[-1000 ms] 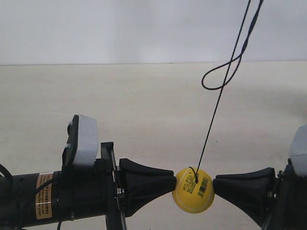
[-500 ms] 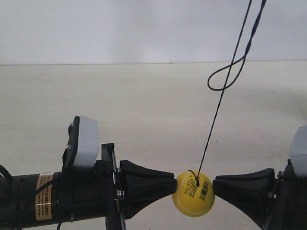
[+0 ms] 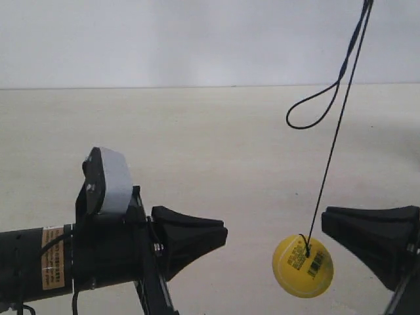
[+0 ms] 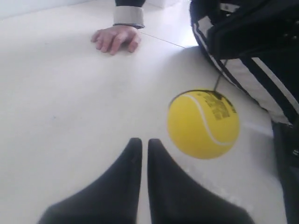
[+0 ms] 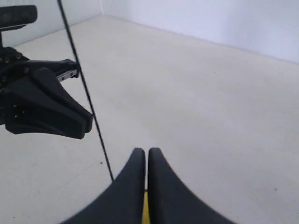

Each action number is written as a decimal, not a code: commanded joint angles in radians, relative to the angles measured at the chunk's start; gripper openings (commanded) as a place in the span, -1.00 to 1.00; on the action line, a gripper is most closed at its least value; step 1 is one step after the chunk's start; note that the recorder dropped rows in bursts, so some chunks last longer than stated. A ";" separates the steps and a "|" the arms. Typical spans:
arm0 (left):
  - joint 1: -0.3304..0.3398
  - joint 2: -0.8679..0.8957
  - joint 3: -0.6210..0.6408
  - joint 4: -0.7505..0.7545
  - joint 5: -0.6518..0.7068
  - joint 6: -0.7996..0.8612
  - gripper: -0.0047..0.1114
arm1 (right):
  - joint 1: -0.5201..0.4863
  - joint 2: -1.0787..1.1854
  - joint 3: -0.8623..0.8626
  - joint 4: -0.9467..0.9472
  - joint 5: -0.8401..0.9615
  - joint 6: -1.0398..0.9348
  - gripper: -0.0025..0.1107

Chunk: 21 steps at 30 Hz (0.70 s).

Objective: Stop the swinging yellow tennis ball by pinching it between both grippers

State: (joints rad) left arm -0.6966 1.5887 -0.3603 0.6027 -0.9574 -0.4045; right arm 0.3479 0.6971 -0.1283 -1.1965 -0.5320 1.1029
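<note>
Your left gripper has its jaws pressed together, gripping nothing. The yellow tennis ball hangs on its string, clear of that tip. It is just beside and below your right gripper, whose jaws are likewise pressed together.

On my screens the tennis ball is bright yellow, with a white curved seam and a black barcode; its string is dark. The left gripper and right gripper are plain black. The arm at the exterior view's left carries a white-grey box and an orange label. I see a pale beige table and a whitish wall.
</note>
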 commanded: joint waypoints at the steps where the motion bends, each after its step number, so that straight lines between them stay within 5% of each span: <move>1: 0.001 -0.139 0.001 -0.072 0.178 -0.018 -0.84 | 0.002 -0.194 -0.001 0.000 0.086 0.054 -0.96; 12: 0.001 -0.656 0.001 -0.072 0.579 -0.161 -0.84 | 0.002 -0.682 -0.001 -0.021 0.181 0.194 -0.96; 21: 0.001 -1.013 0.001 -0.070 0.896 -0.187 -0.84 | 0.002 -0.697 -0.001 -0.021 0.204 0.194 -0.96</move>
State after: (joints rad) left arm -0.6966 0.6463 -0.3585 0.5407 -0.1328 -0.5815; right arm 0.3479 0.0074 -0.1283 -1.2163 -0.3339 1.2929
